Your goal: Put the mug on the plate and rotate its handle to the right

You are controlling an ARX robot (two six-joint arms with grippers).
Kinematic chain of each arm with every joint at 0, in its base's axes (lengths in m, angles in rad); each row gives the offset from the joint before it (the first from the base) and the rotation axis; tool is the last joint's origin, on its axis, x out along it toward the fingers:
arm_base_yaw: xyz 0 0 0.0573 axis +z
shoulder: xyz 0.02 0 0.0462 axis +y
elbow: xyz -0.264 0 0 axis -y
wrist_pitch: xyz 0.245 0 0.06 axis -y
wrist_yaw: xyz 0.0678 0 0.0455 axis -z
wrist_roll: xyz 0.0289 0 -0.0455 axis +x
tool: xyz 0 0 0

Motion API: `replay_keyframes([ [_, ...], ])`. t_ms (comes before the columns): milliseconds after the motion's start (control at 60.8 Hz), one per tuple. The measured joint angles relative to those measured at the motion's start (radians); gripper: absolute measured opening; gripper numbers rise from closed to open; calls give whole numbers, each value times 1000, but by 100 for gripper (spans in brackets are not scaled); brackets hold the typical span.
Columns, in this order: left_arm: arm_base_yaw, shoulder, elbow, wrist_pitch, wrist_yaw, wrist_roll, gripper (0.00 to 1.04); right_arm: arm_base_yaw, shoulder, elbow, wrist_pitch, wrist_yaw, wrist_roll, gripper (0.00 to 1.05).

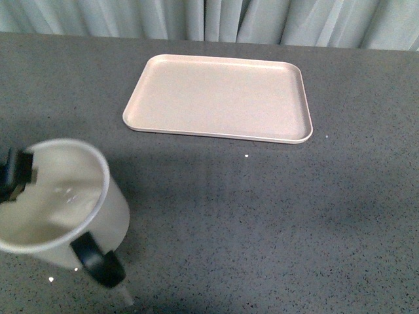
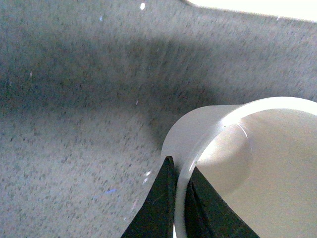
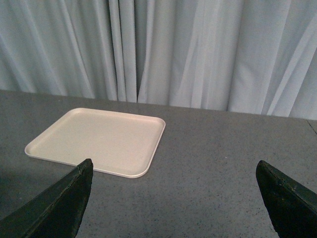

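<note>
The white mug (image 1: pixel 59 203) is held up at the front left, close to the camera, its black handle (image 1: pixel 98 260) pointing toward the front. The smiley face is hidden. My left gripper (image 1: pixel 14 178) is shut on the mug's rim; in the left wrist view the mug's wall (image 2: pixel 198 134) is pinched between the two black fingers (image 2: pixel 156 208), one outside and one inside. The pinkish-beige plate (image 1: pixel 219 98) lies empty at the back middle, apart from the mug. My right gripper (image 3: pixel 173 196) is open and empty above the table, with the plate (image 3: pixel 96 139) ahead of it.
The dark grey speckled table (image 1: pixel 262 216) spreads across the view. Pale curtains (image 1: pixel 216 19) hang behind its far edge. A corner of the plate (image 2: pixel 257 7) shows at the edge of the left wrist view.
</note>
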Motion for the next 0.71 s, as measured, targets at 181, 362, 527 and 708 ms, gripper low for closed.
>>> replay_keyframes([
  [181,-73,178,231,-6,-48,-69,2,0,0,0,0,0,0,96],
  [362,-151,383,474,-15,-59,-83,2,0,0,0,0,0,0,96],
  [527,-188,564,690,-65,-64,-101,2,0,0,0,0,0,0,95],
  [708,-200,729,892,-126,-84,-117,2,0,0,0,0,0,0,95],
])
